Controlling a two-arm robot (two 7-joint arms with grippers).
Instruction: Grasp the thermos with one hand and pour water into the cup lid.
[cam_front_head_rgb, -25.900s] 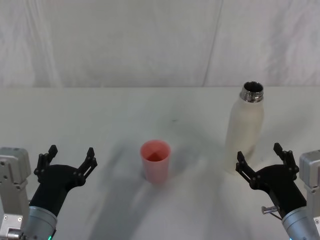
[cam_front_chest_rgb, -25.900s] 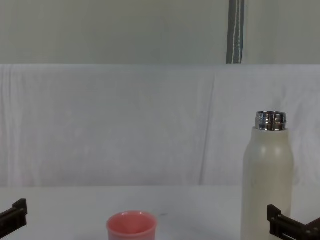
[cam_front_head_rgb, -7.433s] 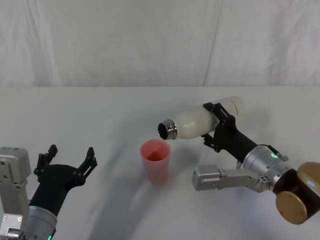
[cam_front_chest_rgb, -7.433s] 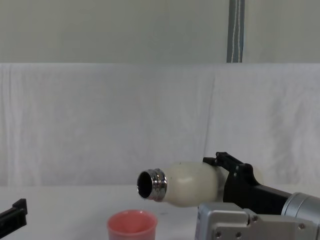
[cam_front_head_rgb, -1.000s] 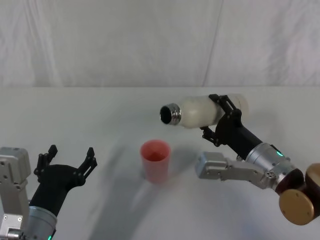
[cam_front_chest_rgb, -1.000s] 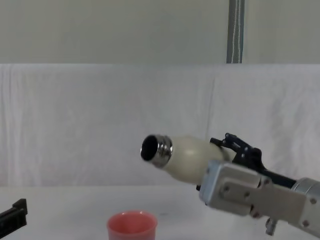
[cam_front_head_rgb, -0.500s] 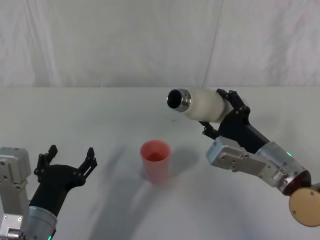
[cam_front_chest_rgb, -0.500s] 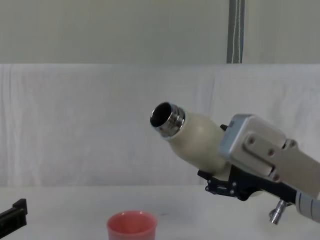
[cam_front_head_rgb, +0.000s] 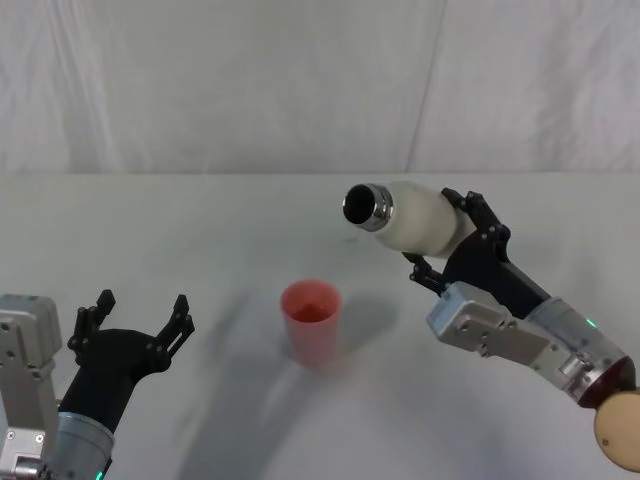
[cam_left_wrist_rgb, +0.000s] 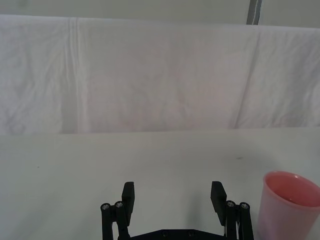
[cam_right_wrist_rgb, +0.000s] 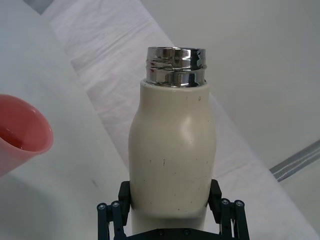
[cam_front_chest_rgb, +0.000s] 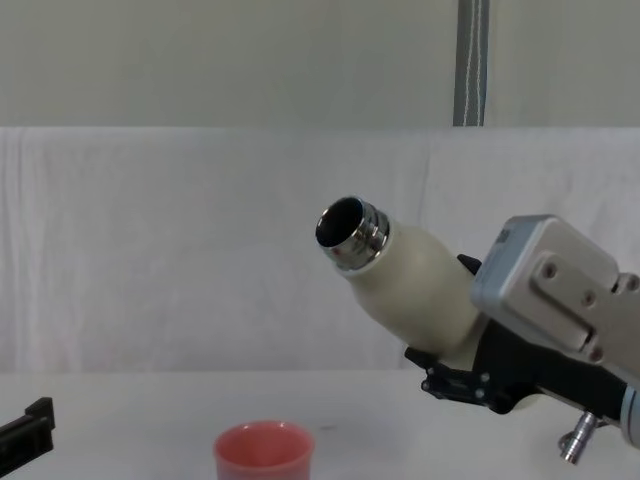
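Observation:
My right gripper (cam_front_head_rgb: 455, 240) is shut on the cream-white thermos (cam_front_head_rgb: 415, 218), holding it in the air to the right of the cup lid. The thermos (cam_front_chest_rgb: 415, 275) is tilted, its open steel neck (cam_front_chest_rgb: 350, 232) pointing up and to the left. From the right wrist view the black fingers (cam_right_wrist_rgb: 116, 212) clamp both sides of the thermos (cam_right_wrist_rgb: 172, 150). The pink cup lid (cam_front_head_rgb: 311, 320) stands upright on the table below and left of the neck, and a little liquid shows inside the cup lid (cam_right_wrist_rgb: 20, 132). My left gripper (cam_front_head_rgb: 135, 322) rests open at the near left, apart from the cup lid (cam_left_wrist_rgb: 290, 210).
The white table (cam_front_head_rgb: 200, 230) stretches to a white cloth backdrop (cam_front_head_rgb: 250, 80). A grey pole (cam_front_chest_rgb: 470, 60) rises behind the backdrop. Bare table surface lies between the left gripper and the cup lid.
The right arm has swung the thermos up and to the right, away from above the cup lid, and its neck has tipped upward from near level. The left arm has stayed still.

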